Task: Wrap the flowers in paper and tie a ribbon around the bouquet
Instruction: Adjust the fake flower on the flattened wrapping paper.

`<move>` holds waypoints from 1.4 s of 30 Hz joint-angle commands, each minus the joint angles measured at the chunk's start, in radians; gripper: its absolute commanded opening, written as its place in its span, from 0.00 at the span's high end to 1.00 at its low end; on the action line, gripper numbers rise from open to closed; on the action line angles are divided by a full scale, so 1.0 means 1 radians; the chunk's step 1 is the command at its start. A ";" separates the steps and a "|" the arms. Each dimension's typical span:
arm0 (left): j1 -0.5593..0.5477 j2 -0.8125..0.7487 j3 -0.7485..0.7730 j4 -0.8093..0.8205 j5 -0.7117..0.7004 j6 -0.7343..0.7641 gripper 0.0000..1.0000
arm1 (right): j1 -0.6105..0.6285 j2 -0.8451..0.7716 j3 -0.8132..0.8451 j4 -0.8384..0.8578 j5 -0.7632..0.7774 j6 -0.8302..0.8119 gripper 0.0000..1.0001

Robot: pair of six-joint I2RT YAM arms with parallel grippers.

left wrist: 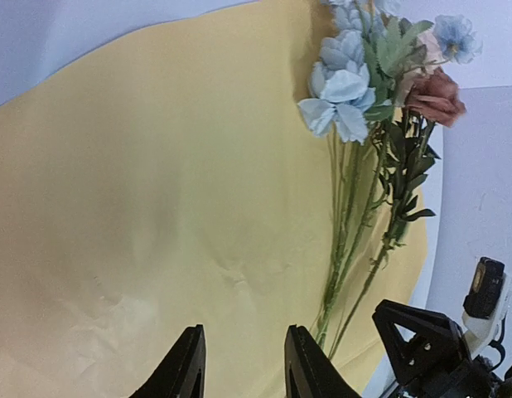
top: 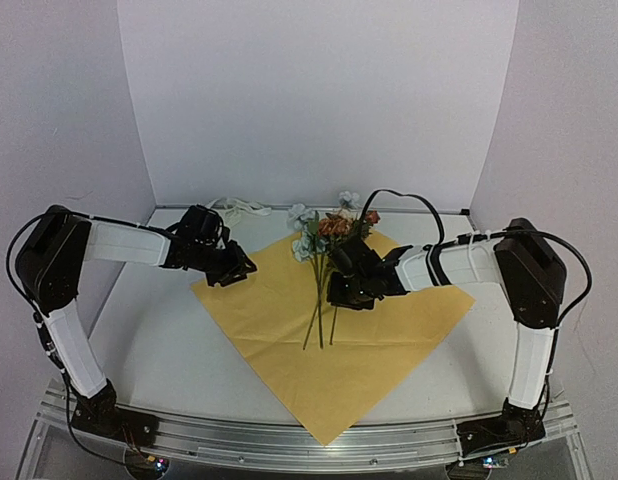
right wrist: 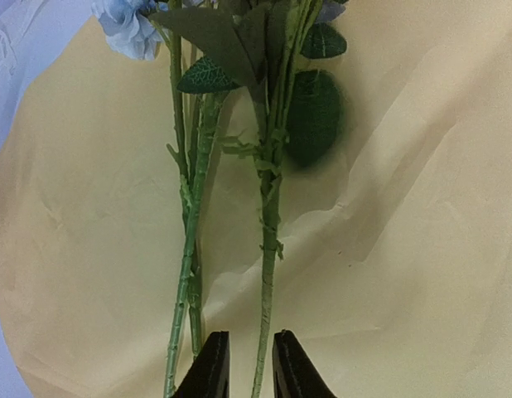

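The paper (top: pixel 339 345) lies flat on the table as a diamond, yellow face up. The flowers (top: pixel 324 232) rest loose on it, heads toward the back and green stems (top: pixel 317 312) pointing toward me. My right gripper (top: pixel 347 293) hovers low over the stems. In the right wrist view it (right wrist: pixel 250 355) is slightly open, with one stem (right wrist: pixel 268 249) running between its fingers and not pinched. My left gripper (top: pixel 237 268) is over the paper's left corner. It (left wrist: pixel 243 352) is open, with only paper (left wrist: pixel 156 182) below. A white ribbon (top: pixel 241 207) lies at the back.
White walls close the table at the back and on both sides. The right arm's black gripper (left wrist: pixel 426 348) shows at the lower right of the left wrist view, beside the stems. A black cable (top: pixel 399 197) loops above the right arm.
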 commanded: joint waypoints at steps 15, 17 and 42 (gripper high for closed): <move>0.110 -0.394 -0.374 -0.113 -0.171 -0.083 0.48 | 0.041 -0.039 0.051 -0.126 -0.018 -0.037 0.27; 0.110 -0.394 -0.396 -0.098 -0.154 -0.103 0.47 | 0.041 -0.004 0.100 -0.155 -0.023 -0.047 0.24; -0.104 -0.362 -0.453 -0.008 -0.209 -0.330 0.40 | 0.092 -0.197 -0.003 -0.256 0.012 -0.067 0.13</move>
